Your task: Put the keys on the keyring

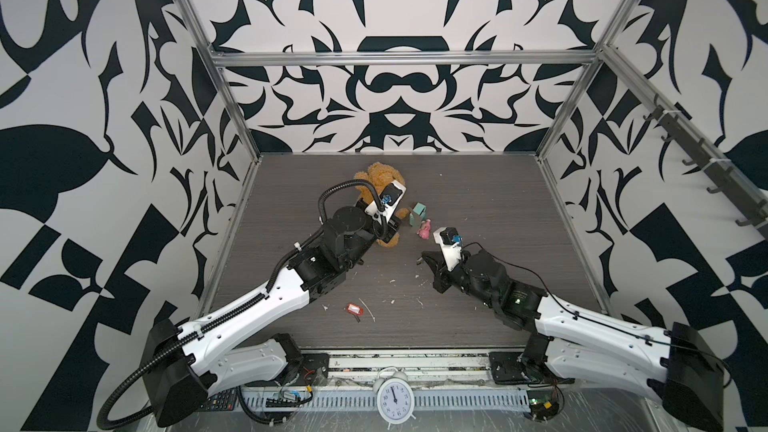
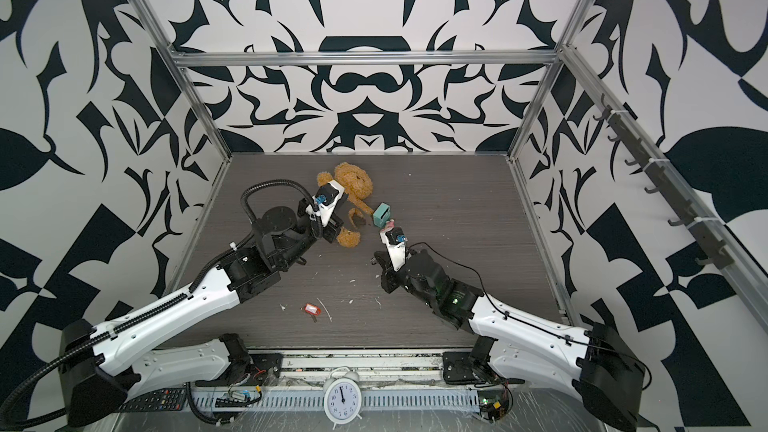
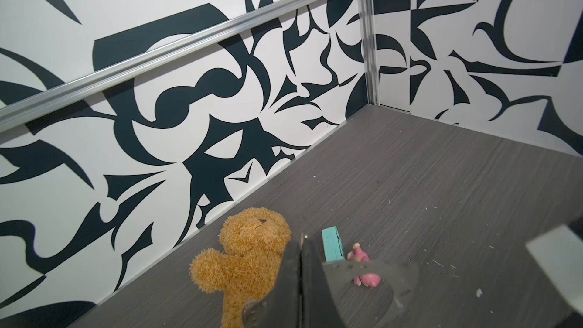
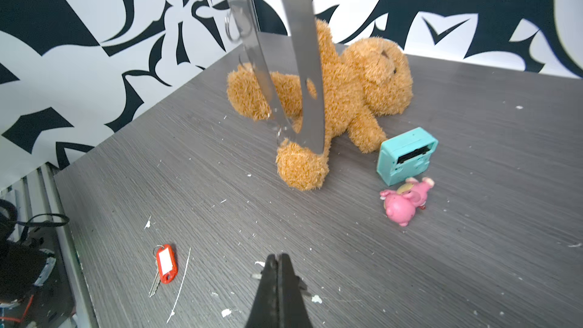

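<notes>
Starting at the left, I see the red tag (image 4: 166, 263) with its small metal key lying flat on the table (image 1: 478, 209). It sits well to the near side of the teddy bear (image 4: 356, 89), with nothing touching it. Next, just in front of the bear's leg, my left gripper (image 3: 300, 244) is pinched closed on the grey strap (image 3: 394, 279). The strap hangs loose before the bear, and the keyring (image 4: 232, 29) dangles at its edge, blurred. Just right of the bear sit a turquoise box (image 4: 407, 156) and a pink pig (image 4: 405, 200). Further right, my right gripper (image 4: 277, 260) is closed, and I cannot tell whether it holds anything. I cannot find the black fob. My worry is that the slack strap may swing and turn the ring away, and that the thin, flat key could skid when pinched.
</notes>
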Controlling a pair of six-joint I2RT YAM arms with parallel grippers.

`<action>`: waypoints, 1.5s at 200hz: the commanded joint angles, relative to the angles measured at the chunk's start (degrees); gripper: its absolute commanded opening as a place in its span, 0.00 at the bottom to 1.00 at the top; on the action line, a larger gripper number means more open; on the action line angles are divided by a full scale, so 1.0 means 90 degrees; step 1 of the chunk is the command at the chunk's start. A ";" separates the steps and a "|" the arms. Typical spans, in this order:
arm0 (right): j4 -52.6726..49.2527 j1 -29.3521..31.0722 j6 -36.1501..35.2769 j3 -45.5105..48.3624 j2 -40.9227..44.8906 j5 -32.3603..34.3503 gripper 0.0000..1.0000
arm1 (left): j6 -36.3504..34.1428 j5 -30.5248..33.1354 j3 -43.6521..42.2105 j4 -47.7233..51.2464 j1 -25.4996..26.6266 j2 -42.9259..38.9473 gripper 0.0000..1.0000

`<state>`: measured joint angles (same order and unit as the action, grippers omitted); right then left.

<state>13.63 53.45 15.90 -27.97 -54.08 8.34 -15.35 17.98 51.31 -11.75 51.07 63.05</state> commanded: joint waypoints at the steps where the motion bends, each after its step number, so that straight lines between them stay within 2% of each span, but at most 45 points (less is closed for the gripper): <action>1: 0.0072 -0.0003 -0.0260 0.0000 0.0453 0.0679 0.00 | -0.0433 -0.0680 -0.0100 -0.0470 -0.0020 -0.0155 0.00; 34: -0.0191 -0.0014 -0.0370 -0.0008 0.0948 0.1270 0.00 | -0.0810 -0.2101 -0.0299 -0.0626 -0.0127 -0.0069 0.00; 55: -0.0455 -0.0019 -0.0335 -0.0009 0.1240 0.1527 0.00 | -0.0976 -0.2478 -0.0569 -0.1109 -0.0137 -0.0049 0.00; 77: -0.1027 -0.0044 -0.0085 -0.0105 0.1551 0.1952 0.00 | -0.1240 -0.3246 -0.0659 -0.1081 -0.0166 -0.0006 0.00; 91: -0.1219 -0.0050 0.0000 -0.0118 0.1731 0.1970 0.00 | -0.1321 -0.3617 -0.0732 -0.1194 -0.0166 0.0033 0.00; 125: -0.0831 -0.0050 -0.0071 0.0107 0.2112 0.1874 0.00 | -0.1302 -0.3796 -0.0918 -0.1869 -0.0167 0.0254 0.00; 152: -0.0148 -0.0054 -0.0174 0.0364 0.2341 0.1622 0.00 | -0.1269 -0.3747 -0.1294 -0.3038 -0.0169 0.0441 0.00; 171: 0.0198 -0.0051 -0.0106 0.0444 0.2339 0.1384 0.00 | -0.1036 -0.3838 -0.1428 -0.3744 -0.0166 0.0605 0.00; 193: 0.0299 -0.0055 -0.0086 0.0393 0.2150 0.1418 0.00 | -0.0759 -0.4082 -0.1437 -0.3994 -0.0167 0.0716 0.00; 207: 0.0029 -0.0054 -0.0086 0.0160 0.1911 0.1544 0.00 | -0.0699 -0.4182 -0.1431 -0.4018 -0.0167 0.0762 0.00; 227: -0.0949 -0.0051 -0.0170 -0.0437 0.1556 0.1845 0.00 | -0.0716 -0.4118 -0.1394 -0.3993 -0.0166 0.0788 0.00; 242: -0.1874 -0.0058 -0.0314 -0.0986 0.1252 0.2523 0.00 | -0.0725 -0.4083 -0.1406 -0.3978 -0.0166 0.0755 0.00; 261: -0.2624 -0.0051 -0.0481 -0.1480 0.0902 0.3035 0.00 | -0.0716 -0.4048 -0.1381 -0.3794 -0.0166 0.0704 0.00; 286: -0.2996 -0.0057 -0.0809 -0.1811 0.0492 0.3118 0.00 | -0.0782 -0.4016 -0.1280 -0.3370 -0.0166 0.0712 0.00; 300: -0.2593 -0.0052 -0.0841 -0.1689 0.0494 0.3092 0.00 | -0.0878 -0.3868 -0.1258 -0.3154 -0.0166 0.0687 0.00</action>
<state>-8.45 53.17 10.96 -42.19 -49.08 32.75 -22.35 -17.93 38.11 -42.17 49.82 69.93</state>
